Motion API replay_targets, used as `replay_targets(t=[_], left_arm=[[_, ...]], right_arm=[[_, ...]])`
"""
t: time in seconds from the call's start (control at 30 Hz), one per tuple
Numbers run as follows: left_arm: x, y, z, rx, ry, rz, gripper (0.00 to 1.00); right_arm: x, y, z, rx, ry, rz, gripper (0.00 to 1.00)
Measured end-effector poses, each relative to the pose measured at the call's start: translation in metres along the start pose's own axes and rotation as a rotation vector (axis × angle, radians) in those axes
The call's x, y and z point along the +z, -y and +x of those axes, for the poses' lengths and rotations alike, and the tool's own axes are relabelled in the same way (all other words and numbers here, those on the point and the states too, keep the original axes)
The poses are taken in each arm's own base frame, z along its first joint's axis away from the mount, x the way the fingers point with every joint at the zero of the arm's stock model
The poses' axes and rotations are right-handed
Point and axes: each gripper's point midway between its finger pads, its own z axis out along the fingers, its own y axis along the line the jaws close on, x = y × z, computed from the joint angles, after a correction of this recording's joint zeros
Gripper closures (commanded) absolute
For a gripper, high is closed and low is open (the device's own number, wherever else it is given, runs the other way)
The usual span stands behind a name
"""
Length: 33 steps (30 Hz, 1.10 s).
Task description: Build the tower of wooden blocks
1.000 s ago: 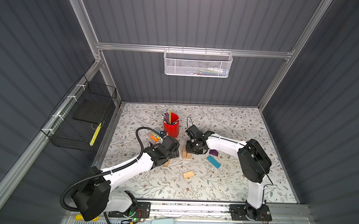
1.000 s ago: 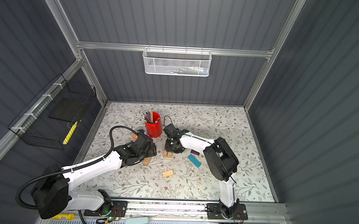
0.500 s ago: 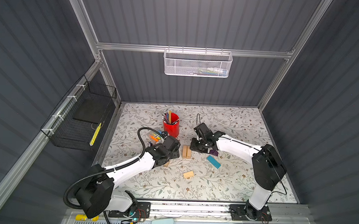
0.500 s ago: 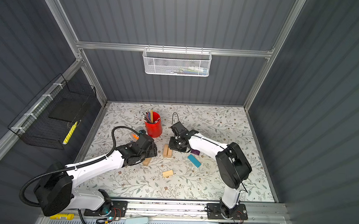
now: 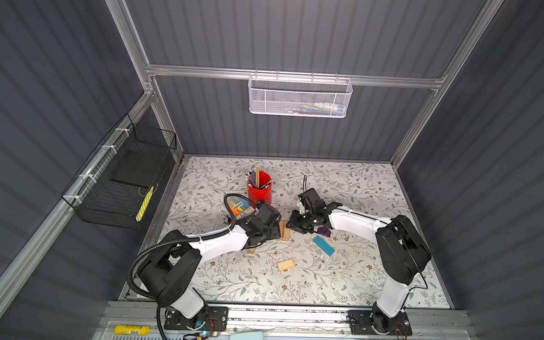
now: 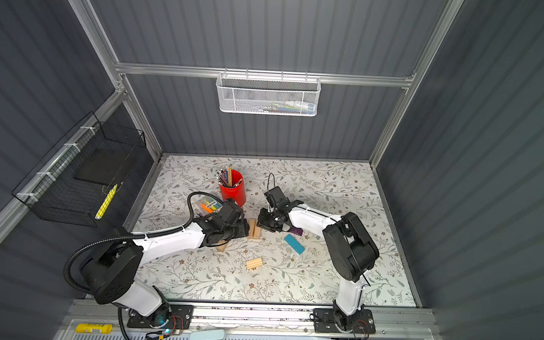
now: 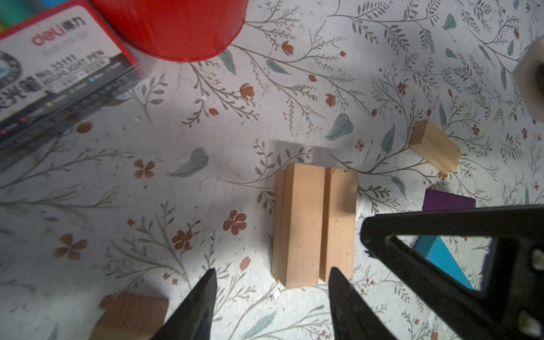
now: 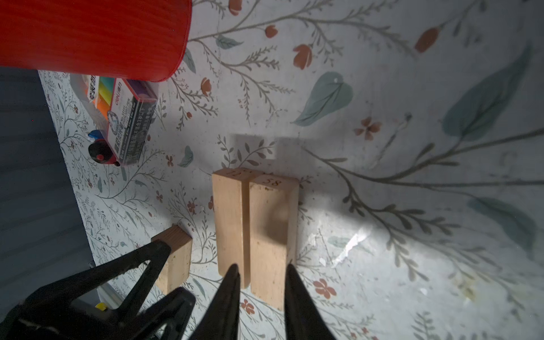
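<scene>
Now right claw [image 5: 294, 225] back, just beside the tan bricks [image 5: 285, 230].

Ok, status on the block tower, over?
Both empty: left gripper open, right gripper open. Two wood blocks lying side by side, nothing stacked. Nearby red cup not blocking.

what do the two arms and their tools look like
Both the left arm and the right arm have smooth white link shells with bulky black joint housings. A black corrugated hose loops along the left arm; a thin black wire arcs over the right wrist. The left tool and right tool are matte black, each with two fingers tapering to points on open triangular frames.
</scene>
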Motion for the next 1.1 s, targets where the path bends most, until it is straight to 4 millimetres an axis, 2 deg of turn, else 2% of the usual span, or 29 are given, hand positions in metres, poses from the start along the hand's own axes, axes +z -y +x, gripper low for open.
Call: replay_targets(t=[0.37,1.1], left_arm=[[0.016,0.009,-0.001,-0.032,-0.025,0.048,0.51],[0.031,0.01,0.004,-0.036,-0.064,0.051,0.68]], right_arm=[[0.011,0.011,0.001,0.036,-0.018,0.009,0.75],[0.014,0.007,0.005,0.036,-0.052,-0.025,0.81]])
